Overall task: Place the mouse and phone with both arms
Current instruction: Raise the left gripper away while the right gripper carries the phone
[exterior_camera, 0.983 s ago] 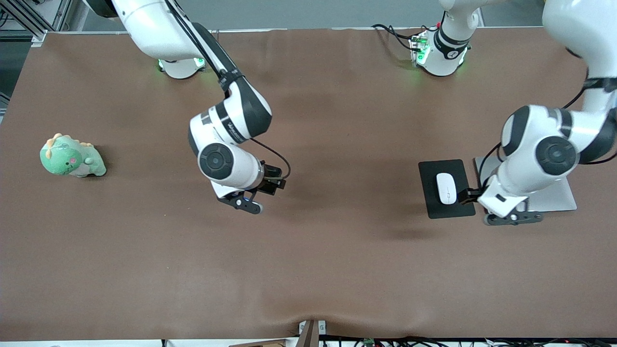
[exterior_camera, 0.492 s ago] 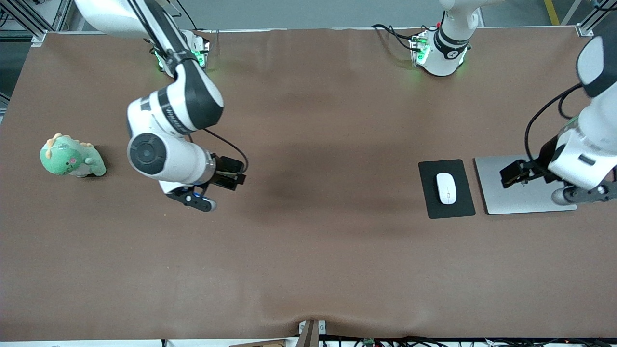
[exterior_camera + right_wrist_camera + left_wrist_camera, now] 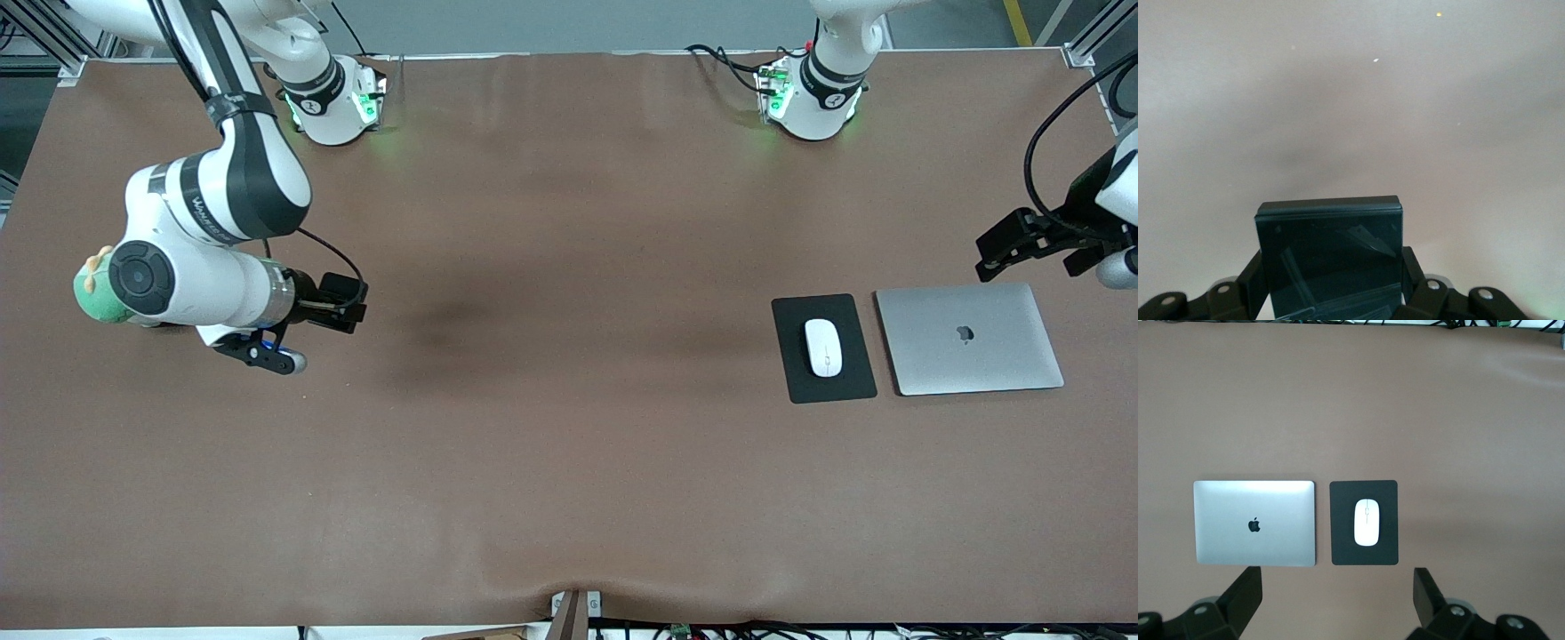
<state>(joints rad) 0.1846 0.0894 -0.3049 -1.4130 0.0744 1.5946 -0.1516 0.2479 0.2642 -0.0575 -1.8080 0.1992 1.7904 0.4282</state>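
Both arms have swung outward: the left end effector [image 3: 1022, 244], open and empty, left the mouse [image 3: 824, 347]; the right end effector [image 3: 342, 302] grips the phone [image 3: 1331, 263], which could slip near the bench [image 3: 569, 489] edge.

Brown table [image 3: 569, 462]: mouse pad [image 3: 823, 348], laptop [image 3: 969, 339], green plush toy [image 3: 89, 298].
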